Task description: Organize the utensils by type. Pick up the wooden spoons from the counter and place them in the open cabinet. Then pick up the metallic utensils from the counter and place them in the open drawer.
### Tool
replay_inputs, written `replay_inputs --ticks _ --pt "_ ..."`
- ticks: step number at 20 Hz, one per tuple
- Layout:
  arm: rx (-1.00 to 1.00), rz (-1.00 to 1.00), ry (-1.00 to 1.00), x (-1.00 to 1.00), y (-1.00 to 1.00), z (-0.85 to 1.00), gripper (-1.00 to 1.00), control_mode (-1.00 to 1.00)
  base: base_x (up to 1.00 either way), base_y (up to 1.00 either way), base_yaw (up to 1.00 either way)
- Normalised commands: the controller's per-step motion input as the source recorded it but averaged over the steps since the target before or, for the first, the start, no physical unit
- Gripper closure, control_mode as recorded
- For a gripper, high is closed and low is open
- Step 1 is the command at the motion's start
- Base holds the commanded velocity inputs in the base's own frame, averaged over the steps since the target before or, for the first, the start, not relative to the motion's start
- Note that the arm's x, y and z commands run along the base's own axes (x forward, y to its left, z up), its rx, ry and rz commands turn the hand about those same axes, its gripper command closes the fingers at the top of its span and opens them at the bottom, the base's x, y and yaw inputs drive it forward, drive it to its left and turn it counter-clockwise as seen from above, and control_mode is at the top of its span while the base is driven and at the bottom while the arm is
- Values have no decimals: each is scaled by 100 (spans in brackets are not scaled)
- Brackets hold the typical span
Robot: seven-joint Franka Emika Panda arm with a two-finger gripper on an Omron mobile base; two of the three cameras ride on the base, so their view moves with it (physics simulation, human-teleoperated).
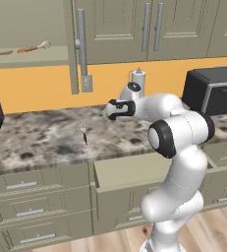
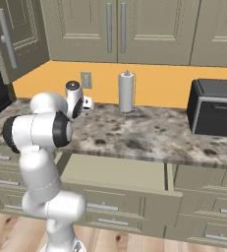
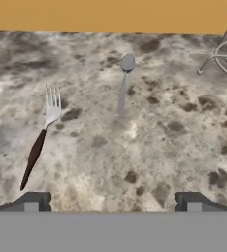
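Hand view is showing the two-finger gripper hanging over the mottled grey-brown stone counter with its jaws spread fully wide and holding nothing; the fork with silver tines and dark reddish-brown handle is lying just left of the small all-grey metal spoon, apart from it; both wooden spoons are already resting on the shelf of the open olive-beige cabinet; the metal stage seems underway, calling for lowering onto one utensil, closing, then carrying it to the wide open drawer below the counter.
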Motion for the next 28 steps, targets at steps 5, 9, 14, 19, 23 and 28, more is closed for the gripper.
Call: replay_inputs --ticks 5,9,14,19,23,28 --pt "-2 1 1 50 11 -25 -100 -100 0 0 0" --pt "-5 1 1 42 9 -30 -100 -100 0 0 0" --pt "-4 0 0 31 11 -26 -100 -100 0 0 0" --pt "-1 0 0 30 12 -26 -100 -100 0 0 0" --pt "0 0 0 24 1 -26 -100 -100 0 0 0" --pt "0 0 0 31 0 -17 -100 -100 0 0 0"
